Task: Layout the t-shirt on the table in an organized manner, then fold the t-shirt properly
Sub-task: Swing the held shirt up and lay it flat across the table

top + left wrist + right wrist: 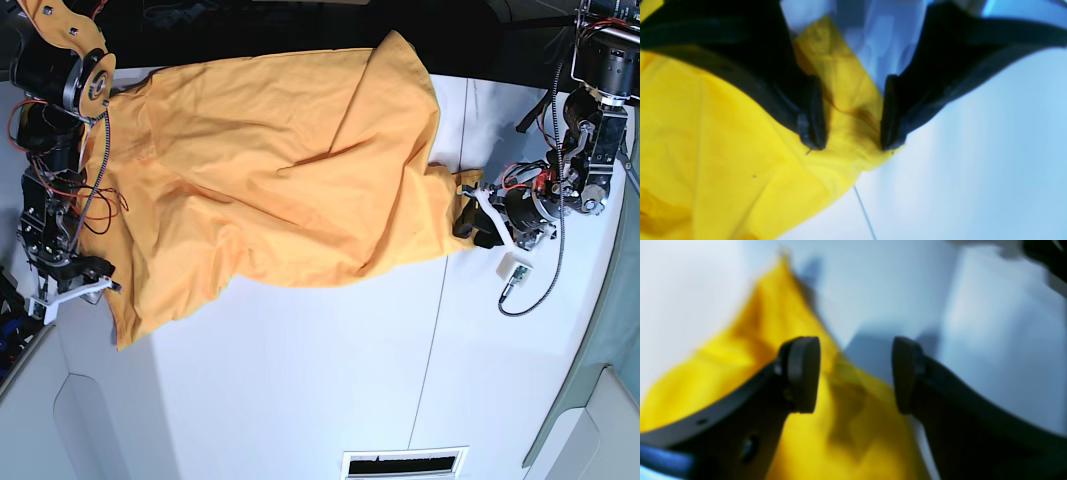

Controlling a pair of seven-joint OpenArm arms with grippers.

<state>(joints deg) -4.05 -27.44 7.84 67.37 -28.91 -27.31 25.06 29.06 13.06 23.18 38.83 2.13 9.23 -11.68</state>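
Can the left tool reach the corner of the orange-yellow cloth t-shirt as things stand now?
Probably yes. The left tool is open, and the corner of the orange-yellow cloth t-shirt lies between its fingers on the flat white table, with nothing in the way.

One t-shirt, orange-yellow, lies spread on one white counter. Two robot arms stand by it, one at each end of the shirt: the left gripper at the end near the counter's single dark seam, the right gripper at the opposite end. One vent grille sits in the counter's edge.
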